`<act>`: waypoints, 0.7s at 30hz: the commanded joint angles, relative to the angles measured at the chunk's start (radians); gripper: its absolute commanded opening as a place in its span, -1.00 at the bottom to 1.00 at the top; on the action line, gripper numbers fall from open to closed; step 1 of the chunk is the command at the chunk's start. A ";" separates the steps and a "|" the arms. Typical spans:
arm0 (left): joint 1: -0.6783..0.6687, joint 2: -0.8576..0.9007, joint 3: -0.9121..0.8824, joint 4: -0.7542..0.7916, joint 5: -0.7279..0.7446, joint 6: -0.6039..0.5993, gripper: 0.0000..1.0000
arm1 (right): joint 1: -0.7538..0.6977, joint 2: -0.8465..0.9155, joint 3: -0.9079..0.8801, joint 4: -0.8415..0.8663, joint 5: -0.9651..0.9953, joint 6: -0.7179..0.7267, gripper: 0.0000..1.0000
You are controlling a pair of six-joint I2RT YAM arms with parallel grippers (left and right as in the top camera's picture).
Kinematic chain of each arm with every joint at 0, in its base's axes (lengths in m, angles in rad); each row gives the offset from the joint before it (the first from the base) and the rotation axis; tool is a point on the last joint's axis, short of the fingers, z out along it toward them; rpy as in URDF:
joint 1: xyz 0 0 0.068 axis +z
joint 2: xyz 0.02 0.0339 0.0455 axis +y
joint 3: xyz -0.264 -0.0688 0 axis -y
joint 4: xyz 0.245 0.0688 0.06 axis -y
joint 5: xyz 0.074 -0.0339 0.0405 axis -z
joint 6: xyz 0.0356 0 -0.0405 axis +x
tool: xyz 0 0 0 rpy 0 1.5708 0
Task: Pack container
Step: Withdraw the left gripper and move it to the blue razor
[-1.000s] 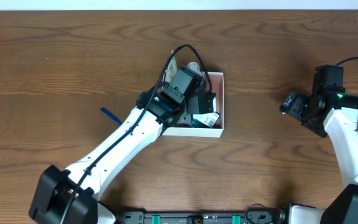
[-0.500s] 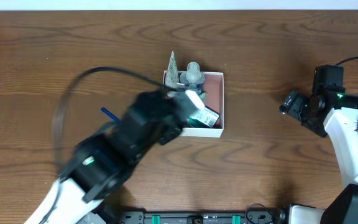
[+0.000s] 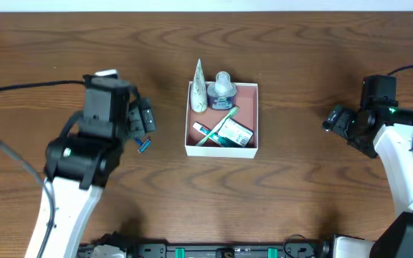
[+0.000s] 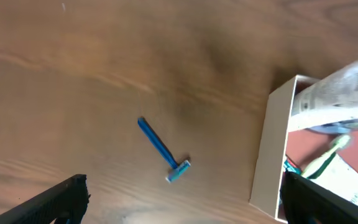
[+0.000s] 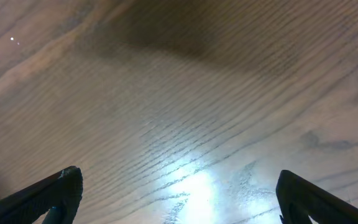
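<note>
The container (image 3: 221,150) is a square white box with a pink inside, at the table's middle. It holds a white tube (image 3: 200,87), a small grey jar (image 3: 223,87), a green toothbrush (image 3: 218,127) and a packet (image 3: 236,133). A blue razor (image 3: 143,146) lies on the table left of it. My left gripper (image 3: 144,123) is open and empty, above the razor. In the left wrist view the razor (image 4: 162,151) lies ahead of the open fingers (image 4: 182,202), with the container's wall (image 4: 271,155) to the right. My right gripper (image 3: 333,118) is open and empty, far right.
The right wrist view shows only bare wood between the open fingers (image 5: 179,199). Brown wooden table all round the container; its far edge runs along the top of the overhead view.
My left arm has pulled out of the container and swung left, and now hangs over the blue razor. The container's contents are uncovered. The right arm has not moved.
</note>
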 commanded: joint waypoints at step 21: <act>0.282 0.622 0.003 -0.055 0.333 -0.270 0.79 | -0.008 0.000 0.011 -0.001 0.004 -0.014 0.99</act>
